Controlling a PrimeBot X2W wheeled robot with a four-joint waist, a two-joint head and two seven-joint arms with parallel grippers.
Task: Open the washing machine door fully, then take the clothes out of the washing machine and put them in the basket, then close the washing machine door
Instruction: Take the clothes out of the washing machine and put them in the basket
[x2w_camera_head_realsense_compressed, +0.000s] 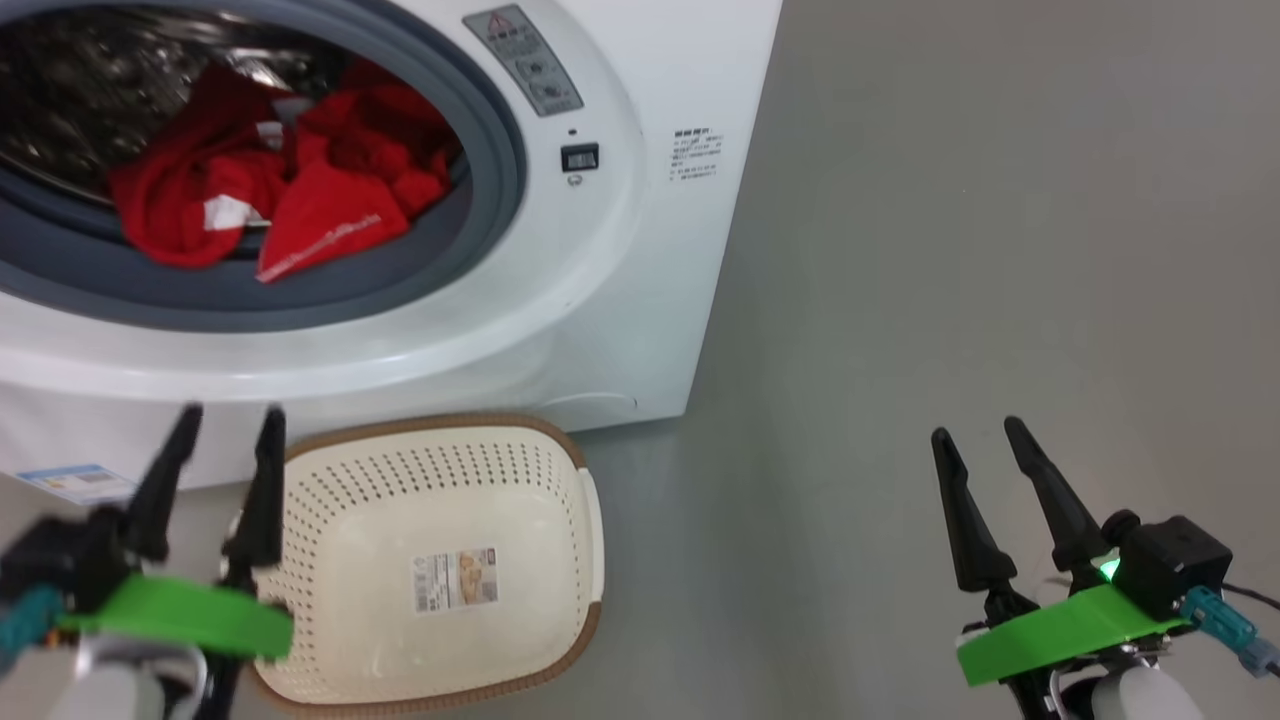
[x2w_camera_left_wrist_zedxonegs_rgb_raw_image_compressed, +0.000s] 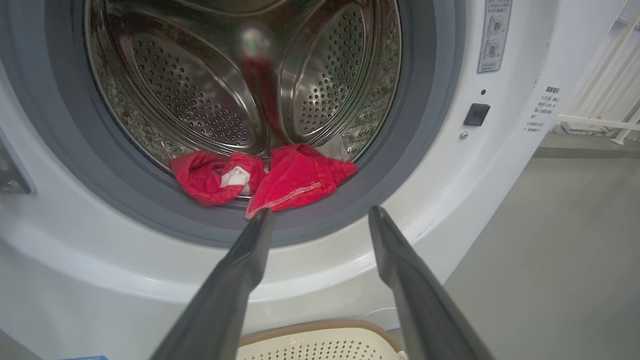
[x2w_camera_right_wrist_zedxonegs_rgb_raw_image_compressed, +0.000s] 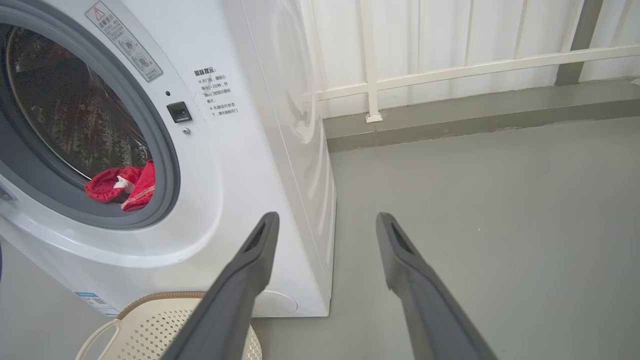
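The white washing machine (x2w_camera_head_realsense_compressed: 600, 300) fills the upper left of the head view, its drum mouth uncovered; the washing machine door is out of view. Red clothes (x2w_camera_head_realsense_compressed: 280, 180) lie at the drum's front lip, and these clothes (x2w_camera_left_wrist_zedxonegs_rgb_raw_image_compressed: 270, 177) show again in the left wrist view. The cream basket (x2w_camera_head_realsense_compressed: 440, 560) stands empty on the floor before the machine. My left gripper (x2w_camera_head_realsense_compressed: 230, 420) hangs open over the basket's left rim, below the drum opening, holding nothing. My right gripper (x2w_camera_head_realsense_compressed: 978, 432) is open and empty over bare floor, to the right of the machine.
Grey floor (x2w_camera_head_realsense_compressed: 1000, 250) stretches to the right of the machine. A white railing (x2w_camera_right_wrist_zedxonegs_rgb_raw_image_compressed: 450, 70) runs along the wall behind the machine's right side. A blue sticker (x2w_camera_head_realsense_compressed: 75, 483) marks the machine's lower left corner.
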